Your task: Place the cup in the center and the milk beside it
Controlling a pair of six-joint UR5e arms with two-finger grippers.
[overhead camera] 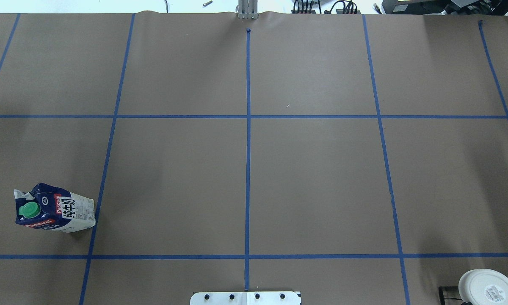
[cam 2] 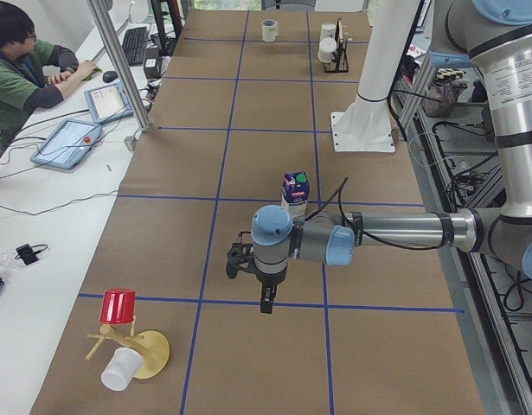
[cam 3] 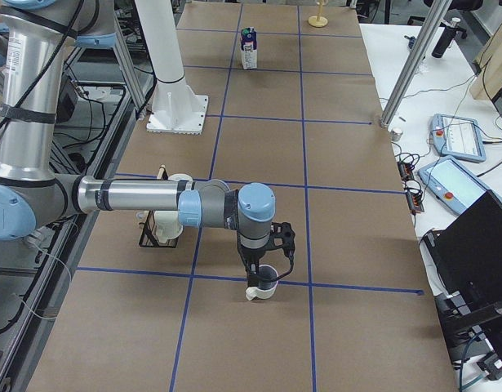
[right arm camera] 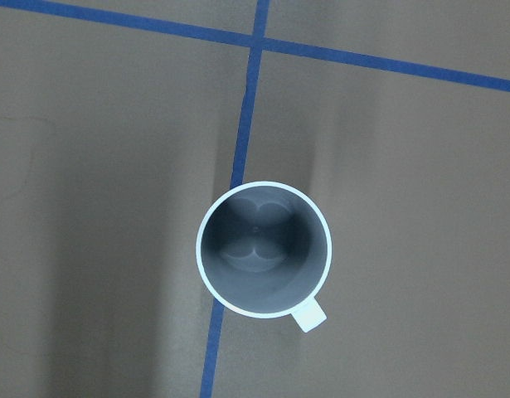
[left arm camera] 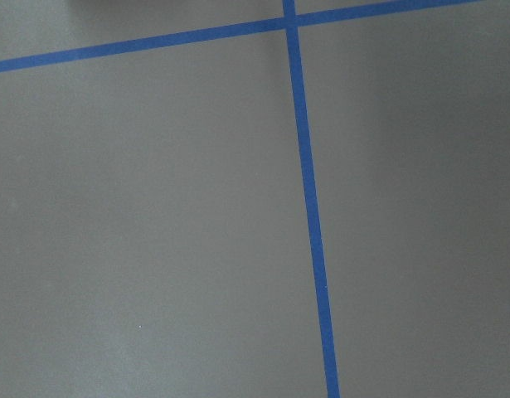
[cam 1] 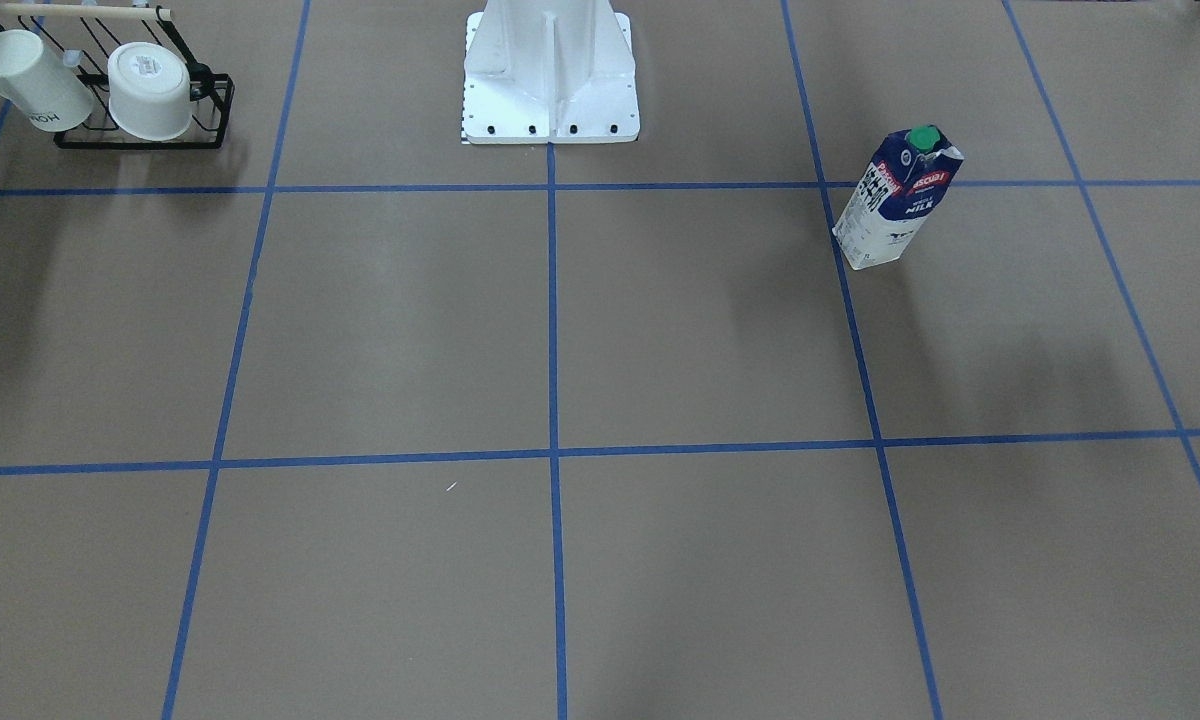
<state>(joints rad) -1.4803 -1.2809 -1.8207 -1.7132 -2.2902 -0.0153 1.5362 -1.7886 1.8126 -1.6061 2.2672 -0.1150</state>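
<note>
The cup, a plain white mug with a grey inside, stands upright on a blue tape line at the table's right end. It also shows in the exterior right view. My right gripper hangs straight over it; I cannot tell if it is open or shut. The milk stands upright on the robot's left side, also in the overhead view. My left gripper points down over bare table in front of the milk; its state cannot be told. The center is bare.
A black wire rack with two other white mugs stands near the robot's right side. A wooden mug tree with a red cup is at the table's left end. The robot's white base is at the table's back middle. An operator sits across the table.
</note>
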